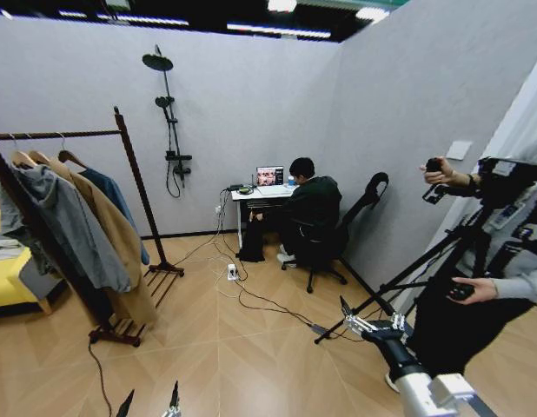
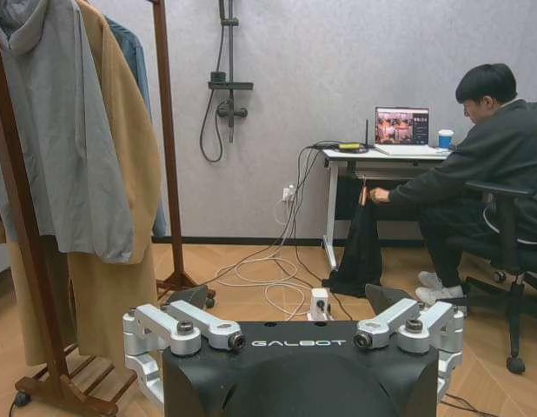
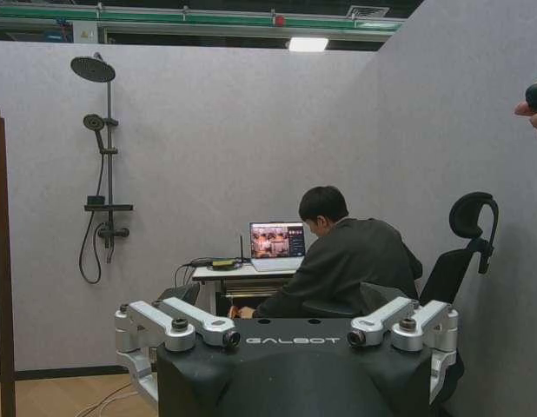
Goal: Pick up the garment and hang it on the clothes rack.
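Hovering low: left end effector [image 1: 149, 400] open | right end effector [image 1: 370, 318] raised, open

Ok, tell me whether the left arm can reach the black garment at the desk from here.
Probably not. The garment hangs at the desk across the room, far beyond the left end effector, with cables on the floor between. The base would need to drive closer.

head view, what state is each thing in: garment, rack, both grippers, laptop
garment: off the rack, hanging beside the desk from a seated person's hand
rack: upright, three other coats on its bar
left gripper: open, empty
right gripper: open, empty
laptop: open, screen lit
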Controlling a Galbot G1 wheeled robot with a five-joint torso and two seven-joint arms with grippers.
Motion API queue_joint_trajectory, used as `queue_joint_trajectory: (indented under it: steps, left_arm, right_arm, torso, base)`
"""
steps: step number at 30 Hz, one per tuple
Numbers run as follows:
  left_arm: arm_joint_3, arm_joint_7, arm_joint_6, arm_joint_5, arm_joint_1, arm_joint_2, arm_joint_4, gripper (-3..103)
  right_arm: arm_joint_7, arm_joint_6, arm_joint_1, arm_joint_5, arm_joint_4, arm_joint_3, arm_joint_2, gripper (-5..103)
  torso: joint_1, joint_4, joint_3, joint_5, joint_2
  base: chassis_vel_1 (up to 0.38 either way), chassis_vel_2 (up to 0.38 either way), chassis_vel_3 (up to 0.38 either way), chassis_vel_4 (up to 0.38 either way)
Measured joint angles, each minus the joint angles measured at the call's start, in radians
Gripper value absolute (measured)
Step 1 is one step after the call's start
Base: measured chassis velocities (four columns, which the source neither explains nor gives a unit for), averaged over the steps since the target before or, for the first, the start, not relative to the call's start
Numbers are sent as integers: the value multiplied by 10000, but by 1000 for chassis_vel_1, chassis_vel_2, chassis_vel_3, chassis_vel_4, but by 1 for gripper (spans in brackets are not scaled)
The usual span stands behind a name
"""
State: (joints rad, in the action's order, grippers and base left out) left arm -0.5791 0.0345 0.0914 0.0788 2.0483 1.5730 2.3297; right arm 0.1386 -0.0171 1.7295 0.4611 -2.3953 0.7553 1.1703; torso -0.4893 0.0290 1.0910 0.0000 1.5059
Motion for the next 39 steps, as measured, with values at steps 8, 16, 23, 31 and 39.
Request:
queue_joint_trajectory:
  steps: [8, 16, 23, 31, 39]
  left_arm:
    - [0, 0, 0, 0, 0, 0, 0, 100]
    - [0, 0, 0, 0, 0, 0, 0, 100]
    - [0, 0, 0, 0, 1, 0, 0, 100]
    - [0, 0, 0, 0, 0, 0, 0, 100]
    - [0, 0, 0, 0, 0, 0, 0, 100]
  right_arm:
    - [0, 0, 0, 0, 0, 0, 0, 100]
    - [0, 0, 0, 0, 0, 0, 0, 100]
    - [0, 0, 2, 0, 0, 0, 0, 100]
    - [0, 0, 1, 0, -1, 0, 0, 100]
    - [0, 0, -1, 0, 0, 0, 0, 100]
  torso:
    - [0, 1, 0, 0, 0]
    - [1, 1, 0, 0, 0]
    - [3, 1, -2, 0, 2]
    - [2, 2, -1, 0, 1]
    - [-9, 2, 2, -4, -3]
  base:
    - [0, 0, 0, 0]
    - [0, 0, 0, 0]
    - [-24, 22, 28, -24]
    - [-147, 153, 150, -158]
    - [-201, 187, 202, -210]
